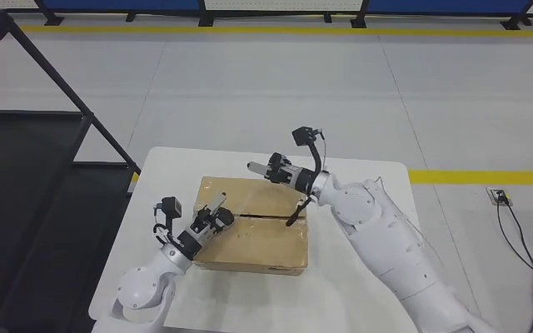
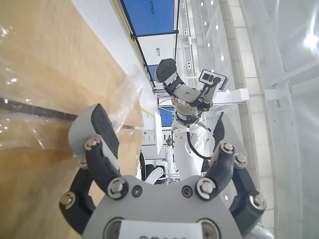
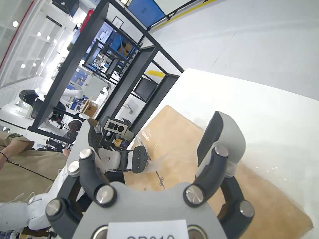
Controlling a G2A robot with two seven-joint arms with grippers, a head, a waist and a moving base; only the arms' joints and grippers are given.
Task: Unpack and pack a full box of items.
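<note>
Box (image 1: 254, 225) flaps closed, contents hidden; left fingers (image 2: 103, 128) apart beside seam (image 1: 268, 215), right fingers (image 3: 211, 135) apart above far edge.

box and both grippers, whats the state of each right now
cardboard box: shut, top flaps meeting at a seam, flat on the table
clear tape: partly lifted off the box top, crumpled
left gripper: jaws open, holding nothing, beside the loose tape
right gripper: jaws open, empty, over the box's far edge
</note>
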